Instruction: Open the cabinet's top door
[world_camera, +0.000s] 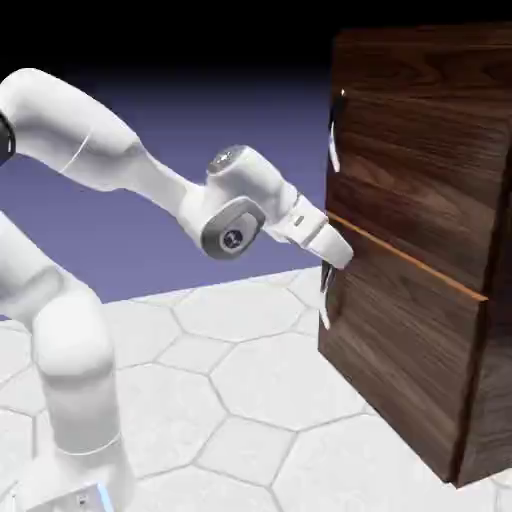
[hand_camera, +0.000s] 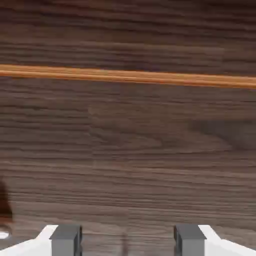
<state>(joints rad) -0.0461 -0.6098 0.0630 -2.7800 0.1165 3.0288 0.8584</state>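
The tall dark walnut cabinet (world_camera: 420, 250) stands at the exterior view's right. Its top door (world_camera: 420, 140) is shut, with a slim metallic handle (world_camera: 336, 130) near its left edge. An orange seam (world_camera: 400, 256) divides it from the lower door (world_camera: 400, 350). My gripper (world_camera: 338, 256) hangs close to the cabinet at seam height, well below the top handle. In the hand view, wood grain fills the picture: the seam (hand_camera: 128, 76) runs across the upper part, the top door (hand_camera: 128, 35) above it. My gripper (hand_camera: 127, 242) is open, with nothing between its fingertips (hand_camera: 65, 239).
The lower door carries its own small handle (world_camera: 325, 298), just under my gripper. A bright speck with a dark shadow (hand_camera: 4, 220) shows at the hand view's lower left edge. The pale hex-tiled floor (world_camera: 230, 400) spreads out before the cabinet.
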